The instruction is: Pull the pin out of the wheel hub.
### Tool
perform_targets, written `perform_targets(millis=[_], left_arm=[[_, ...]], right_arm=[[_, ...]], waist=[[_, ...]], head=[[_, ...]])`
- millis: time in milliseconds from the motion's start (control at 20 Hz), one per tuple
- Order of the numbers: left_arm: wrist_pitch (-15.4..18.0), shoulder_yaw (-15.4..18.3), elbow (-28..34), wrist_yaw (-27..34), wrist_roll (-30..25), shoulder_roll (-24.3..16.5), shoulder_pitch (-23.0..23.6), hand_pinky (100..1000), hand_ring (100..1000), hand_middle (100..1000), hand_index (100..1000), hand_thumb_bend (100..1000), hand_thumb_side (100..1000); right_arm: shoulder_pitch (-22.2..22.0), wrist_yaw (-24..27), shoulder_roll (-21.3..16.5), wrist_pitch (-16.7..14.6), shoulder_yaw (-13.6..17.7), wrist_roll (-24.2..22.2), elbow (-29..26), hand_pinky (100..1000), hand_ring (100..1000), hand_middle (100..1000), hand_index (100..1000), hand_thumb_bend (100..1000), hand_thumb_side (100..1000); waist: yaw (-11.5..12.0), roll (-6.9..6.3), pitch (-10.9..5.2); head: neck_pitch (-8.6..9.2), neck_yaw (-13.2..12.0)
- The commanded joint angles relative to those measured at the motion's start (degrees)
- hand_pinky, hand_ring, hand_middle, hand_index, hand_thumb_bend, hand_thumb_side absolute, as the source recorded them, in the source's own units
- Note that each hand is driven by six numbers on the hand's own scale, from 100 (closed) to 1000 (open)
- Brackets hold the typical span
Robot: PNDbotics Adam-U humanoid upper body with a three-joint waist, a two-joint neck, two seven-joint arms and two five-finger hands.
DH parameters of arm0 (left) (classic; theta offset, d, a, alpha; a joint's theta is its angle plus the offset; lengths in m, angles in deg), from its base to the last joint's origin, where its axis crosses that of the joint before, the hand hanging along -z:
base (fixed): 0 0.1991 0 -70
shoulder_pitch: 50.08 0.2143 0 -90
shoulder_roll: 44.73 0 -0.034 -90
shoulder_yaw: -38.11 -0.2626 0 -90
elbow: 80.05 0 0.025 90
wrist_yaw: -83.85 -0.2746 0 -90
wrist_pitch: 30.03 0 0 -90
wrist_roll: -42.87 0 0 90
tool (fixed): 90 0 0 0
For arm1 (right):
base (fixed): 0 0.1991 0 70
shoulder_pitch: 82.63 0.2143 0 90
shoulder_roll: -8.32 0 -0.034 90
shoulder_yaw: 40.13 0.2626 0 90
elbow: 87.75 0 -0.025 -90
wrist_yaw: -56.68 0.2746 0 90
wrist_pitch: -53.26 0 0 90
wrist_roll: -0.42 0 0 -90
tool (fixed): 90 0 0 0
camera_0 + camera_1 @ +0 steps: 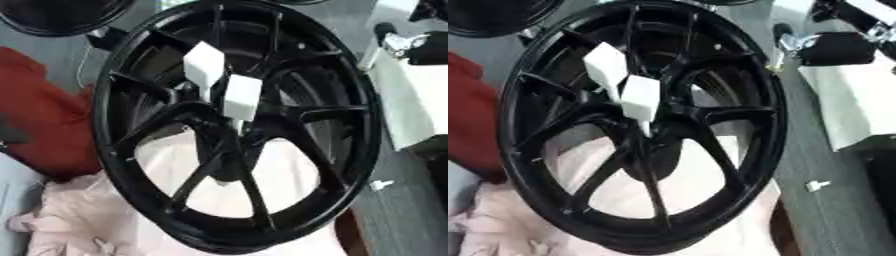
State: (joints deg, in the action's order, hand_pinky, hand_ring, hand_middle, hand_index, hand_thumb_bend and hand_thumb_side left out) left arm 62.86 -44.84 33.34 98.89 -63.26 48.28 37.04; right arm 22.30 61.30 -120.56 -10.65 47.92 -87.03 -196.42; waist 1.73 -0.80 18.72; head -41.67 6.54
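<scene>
1. Left eye view, filled by the black wheel (328, 112), leaning askew on a pink cloth (61, 225). Rim close to the top and bottom of the frame; spokes meeting at the hub in the middle.
2. To the left, a red cloth (44, 115) just beside the rim. To the right, a white slab (411, 105), near the rim but apart from it.
3. Top right in the right eye view, a black and silver shape, probably the right robot hand (833, 47), well apart from the hub. Open or closed: cannot tell. Left robot hand nowhere in view.
4. At the hub, two white pins: upper pin (204, 65) and lower pin (241, 97), side by side, heads standing out toward the camera, thin stems running down into the centre.
5. Looks like the approach step, nothing gripped yet. Next: reach in from the right, pinch one head, draw it out along its stem. Open room in front of the hub; spokes crowd close around the stems.
6. Small white piece (380, 185) lying on the grey surface, right of the rim.
</scene>
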Motion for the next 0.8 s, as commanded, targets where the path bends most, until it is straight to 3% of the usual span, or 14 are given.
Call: perform_targets(millis=[50,100,300,700,750,800], left_arm=[[0.3,0.8,1.2,-0.3,0.6,-0.5,0.2,713,621,509,711,100,795],[0.4,0.9,1.2,-0.4,0.7,-0.5,0.1,713,621,509,711,100,787],[1.2,0.9,1.2,-0.1,0.8,-0.7,-0.3,713,622,509,711,100,779],[1.8,0.7,1.2,-0.2,0.7,-0.7,-0.7,713,623,510,711,100,779],[1.8,0.6,1.2,-0.2,0.6,-0.7,-0.9,713,623,510,712,100,780],[1.8,0.5,1.2,-0.2,0.5,-0.7,-1.0,713,623,510,712,100,781]], right_arm=[[-2.3,-2.9,2.1,-1.4,5.1,2.7,2.7,887,855,401,498,100,334],[-3.6,-3.7,3.3,-2.1,6.4,3.5,3.8,889,857,399,496,100,392],[-7.8,-6.8,7.7,-3.9,11.3,6.5,8.6,891,862,400,498,100,414],[-13.9,-13.4,12.1,1.9,22.1,13.2,19.4,895,865,408,506,100,272],[-14.5,-14.2,12.4,2.8,23.5,14.0,20.8,898,881,429,525,100,233],[-15.1,-14.9,12.7,3.5,25.0,14.9,22.3,902,956,546,639,100,203]], waist=[[-0.3,-0.98,-1.33],[-0.4,-1.16,-1.27],[-0.6,-1.89,-1.03],[-0.4,-2.72,-0.18],[-0.2,-2.73,-0.05],[0.1,-2.74,0.1]], head=[[0.63,-0.5],[0.64,-0.6],[0.9,-1.0],[1.55,-0.5],[1.66,-0.3],[1.81,-0.1]])
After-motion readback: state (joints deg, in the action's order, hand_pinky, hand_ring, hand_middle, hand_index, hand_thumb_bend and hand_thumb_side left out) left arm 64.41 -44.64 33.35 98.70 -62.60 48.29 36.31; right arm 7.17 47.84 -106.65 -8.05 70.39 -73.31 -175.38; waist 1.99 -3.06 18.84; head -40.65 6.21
